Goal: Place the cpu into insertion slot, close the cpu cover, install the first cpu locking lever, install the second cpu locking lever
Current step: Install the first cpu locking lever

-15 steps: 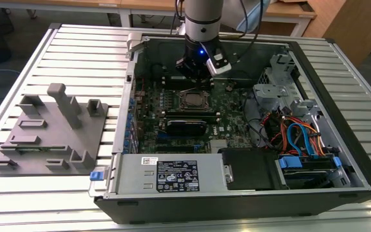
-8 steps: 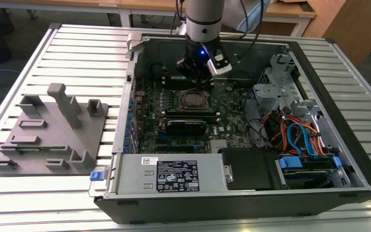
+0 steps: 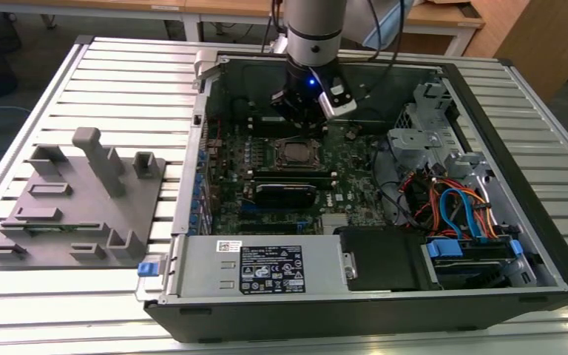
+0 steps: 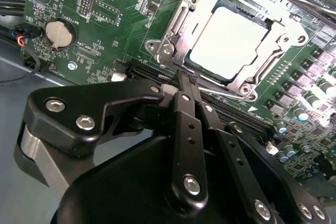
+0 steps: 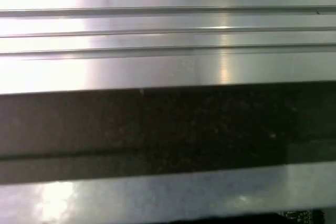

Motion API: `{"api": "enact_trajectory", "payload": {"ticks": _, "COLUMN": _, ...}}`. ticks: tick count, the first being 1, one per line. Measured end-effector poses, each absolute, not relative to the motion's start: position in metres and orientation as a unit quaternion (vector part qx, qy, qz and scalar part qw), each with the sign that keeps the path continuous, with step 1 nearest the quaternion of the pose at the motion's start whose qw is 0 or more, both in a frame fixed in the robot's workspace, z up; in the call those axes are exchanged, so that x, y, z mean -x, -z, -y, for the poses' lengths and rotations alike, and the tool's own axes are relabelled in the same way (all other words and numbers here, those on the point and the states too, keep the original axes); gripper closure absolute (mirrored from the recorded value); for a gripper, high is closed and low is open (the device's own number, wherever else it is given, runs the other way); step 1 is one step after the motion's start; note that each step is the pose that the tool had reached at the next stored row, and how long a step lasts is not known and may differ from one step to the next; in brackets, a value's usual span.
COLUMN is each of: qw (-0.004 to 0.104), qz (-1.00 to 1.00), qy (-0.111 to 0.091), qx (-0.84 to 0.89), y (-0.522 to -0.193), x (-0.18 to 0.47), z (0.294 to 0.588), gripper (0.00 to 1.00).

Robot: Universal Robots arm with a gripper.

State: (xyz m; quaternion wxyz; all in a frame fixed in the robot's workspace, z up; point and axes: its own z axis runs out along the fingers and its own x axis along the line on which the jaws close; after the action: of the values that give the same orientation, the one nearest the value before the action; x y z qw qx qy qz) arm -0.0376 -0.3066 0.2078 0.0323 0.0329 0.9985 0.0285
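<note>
Second wrist view shows our gripper (image 4: 185, 80) with jaws pressed together, tips just beside the cpu cover (image 4: 178, 38), which lies shut over the cpu (image 4: 228, 43) in the insertion slot (image 4: 254, 22). We judge lever work wants slow, steady pressure.

The arm comes straight down with its wrist vertical, and the black hand (image 3: 302, 111) (image 4: 187, 80) points downward at its end, its two slim fingers (image 4: 182, 85) pressed together at their tips, nothing held between them.
</note>
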Motion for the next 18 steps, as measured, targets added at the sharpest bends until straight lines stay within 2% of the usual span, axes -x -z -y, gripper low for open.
{"api": "enact_trajectory", "payload": {"ticks": 10, "qw": 0.024, "qz": -0.999, "qy": -0.028, "qx": -0.033, "y": -0.2028, "x": 0.0336, "z": 0.3066, "gripper": 0.89}}
{"api": "enact_trajectory", "payload": {"ticks": 18, "qw": 0.024, "qz": -0.999, "qy": -0.028, "qx": -0.033, "y": -0.2023, "x": 0.032, "z": 0.3058, "gripper": 0.89}}
